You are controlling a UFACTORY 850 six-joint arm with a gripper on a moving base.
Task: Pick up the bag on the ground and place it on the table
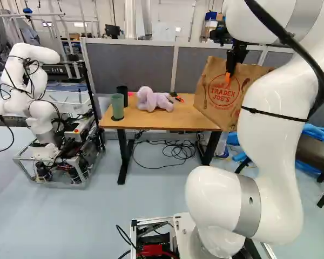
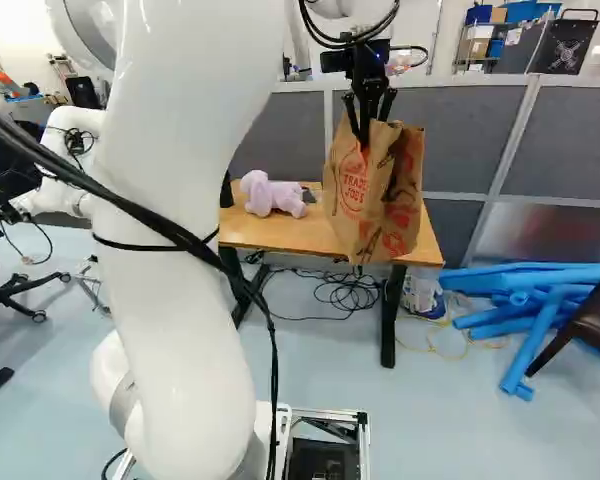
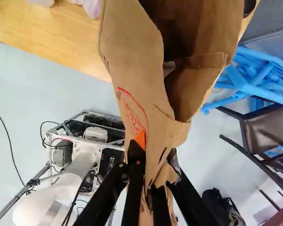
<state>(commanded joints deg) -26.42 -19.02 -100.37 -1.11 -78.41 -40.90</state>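
On the gripped bag (image 2: 388, 200), red lettering (image 1: 223, 99).

A rectangular table with a light-brown wooden top (image 1: 167, 120) and black legs stands on a pale blue-grey floor (image 1: 102, 216). At the left of its top in the left base view stands a matte green cup (image 1: 117, 105), with a black cup (image 1: 122, 94) just behind it. A lilac plush toy (image 1: 152, 99) lies near the middle, and small black-and-red items (image 1: 177, 97) lie beside it. Tangled black cables (image 1: 175, 151) lie on the floor under the table; blue tubes (image 2: 528, 300) are heaped to its right.
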